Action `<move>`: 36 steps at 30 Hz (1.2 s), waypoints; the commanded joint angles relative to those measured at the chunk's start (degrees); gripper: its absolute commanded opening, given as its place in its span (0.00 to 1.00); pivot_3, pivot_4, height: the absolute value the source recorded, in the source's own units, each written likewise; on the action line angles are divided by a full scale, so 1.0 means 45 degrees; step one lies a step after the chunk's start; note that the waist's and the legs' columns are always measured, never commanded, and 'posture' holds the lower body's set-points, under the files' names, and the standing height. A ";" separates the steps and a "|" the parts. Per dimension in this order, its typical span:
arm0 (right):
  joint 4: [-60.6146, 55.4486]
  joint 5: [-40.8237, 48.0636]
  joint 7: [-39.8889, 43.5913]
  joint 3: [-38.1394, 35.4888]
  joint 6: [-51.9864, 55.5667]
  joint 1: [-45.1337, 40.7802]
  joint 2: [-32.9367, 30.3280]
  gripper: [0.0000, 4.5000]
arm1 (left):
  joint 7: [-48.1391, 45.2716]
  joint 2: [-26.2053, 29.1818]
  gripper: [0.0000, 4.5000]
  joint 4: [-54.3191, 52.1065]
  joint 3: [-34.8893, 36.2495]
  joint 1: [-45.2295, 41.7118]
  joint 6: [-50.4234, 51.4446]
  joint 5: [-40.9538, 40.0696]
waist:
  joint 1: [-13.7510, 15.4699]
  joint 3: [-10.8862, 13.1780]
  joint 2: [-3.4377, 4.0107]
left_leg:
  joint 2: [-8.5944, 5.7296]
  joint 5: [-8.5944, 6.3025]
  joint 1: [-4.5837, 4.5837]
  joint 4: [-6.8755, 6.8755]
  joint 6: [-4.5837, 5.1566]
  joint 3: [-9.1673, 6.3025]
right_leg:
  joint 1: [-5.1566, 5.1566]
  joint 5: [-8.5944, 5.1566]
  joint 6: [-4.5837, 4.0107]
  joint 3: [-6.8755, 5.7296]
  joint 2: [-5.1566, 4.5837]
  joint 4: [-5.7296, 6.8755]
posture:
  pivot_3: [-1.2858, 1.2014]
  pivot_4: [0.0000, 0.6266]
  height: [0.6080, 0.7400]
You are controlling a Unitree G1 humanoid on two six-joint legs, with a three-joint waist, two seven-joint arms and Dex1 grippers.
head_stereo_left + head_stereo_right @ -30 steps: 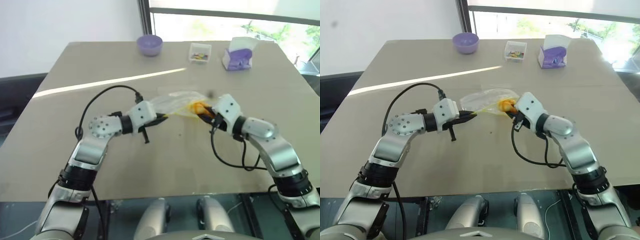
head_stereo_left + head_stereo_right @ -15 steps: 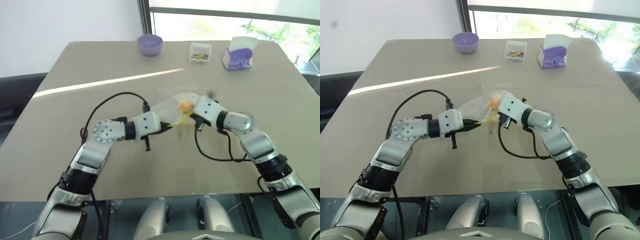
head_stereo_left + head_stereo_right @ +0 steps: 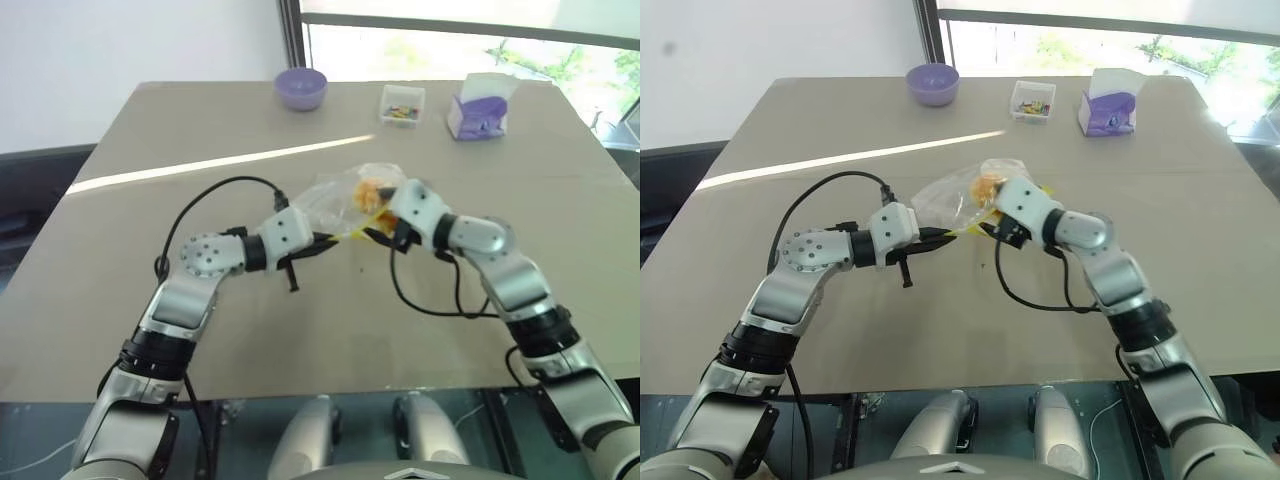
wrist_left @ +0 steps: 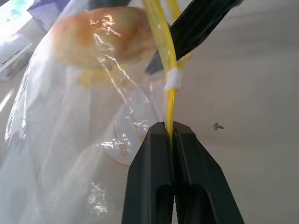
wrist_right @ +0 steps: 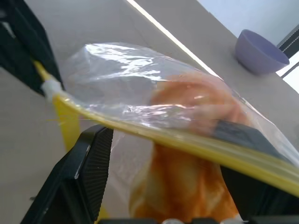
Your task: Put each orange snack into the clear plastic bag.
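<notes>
The clear plastic bag [image 3: 335, 195] hangs just above the middle of the table. My left gripper [image 3: 328, 240] is shut on its yellow seal strip [image 4: 169, 88], pinched between the two black fingers. An orange snack [image 3: 368, 190] sits inside the bag near its mouth and shows through the plastic [image 5: 187, 112]. My right gripper [image 3: 385, 218] is at the bag's mouth from the right. Its fingers [image 5: 88, 172] stand wide apart on either side of the snack, one of them under the plastic, and there is a gap to the snack.
At the far edge of the tan table [image 3: 200, 330] stand a purple bowl [image 3: 300, 88], a small clear box of colourful bits [image 3: 402, 103] and a purple tissue box [image 3: 476, 112]. Black cables loop from both wrists over the table.
The snack is still near the bag's mouth. My right gripper's fingers have spread apart around it. The left gripper keeps its hold on the seal strip.
</notes>
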 commanded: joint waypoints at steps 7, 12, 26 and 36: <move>-0.1707 0.1099 0.0156 -0.1285 0.1042 0.0659 -0.0925 0.80 | -0.0072 -0.0317 0.00 -0.0283 0.0646 -0.0582 0.0384 -0.0915 | -0.0033 0.0001 0.0002 | 0.0006 -0.0025 0.0013 0.0000 0.0043 0.0004 | -0.0001 0.0000 0.0000 0.0002 0.0002 0.0023 | 0.52 0.24 1.00; -0.2106 -0.0438 0.0100 -0.1033 -0.0674 0.1269 -0.2455 0.80 | -0.0376 -0.0080 0.00 -0.0388 0.0874 -0.0644 0.0648 -0.1431 | 0.0006 0.0001 0.0002 | -0.0003 -0.0012 -0.0012 0.0005 0.0021 0.0008 | -0.0019 0.0000 0.0000 0.0004 -0.0007 0.0015 | 0.52 0.24 1.00; 0.1282 -0.6125 -0.2722 0.0940 -0.5507 0.1074 -0.3191 0.80 | -0.0507 0.0043 0.00 -0.0666 0.0926 -0.0703 0.0911 -0.1501 | -0.0030 0.0002 0.0000 | -0.0002 0.0007 -0.0020 0.0008 -0.0011 0.0024 | -0.0031 0.0000 0.0001 0.0013 -0.0002 0.0015 | 0.52 0.24 1.00; 0.2172 -0.6043 -0.3502 0.0434 -0.6028 0.0518 -0.2367 0.80 | -0.0493 0.0164 0.00 -0.0982 0.0999 -0.0468 0.1065 -0.1534 | -0.0024 0.0002 0.0000 | -0.0002 0.0007 -0.0027 0.0008 -0.0012 0.0022 | -0.0036 0.0000 0.0000 0.0015 0.0000 0.0014 | 0.52 0.24 1.00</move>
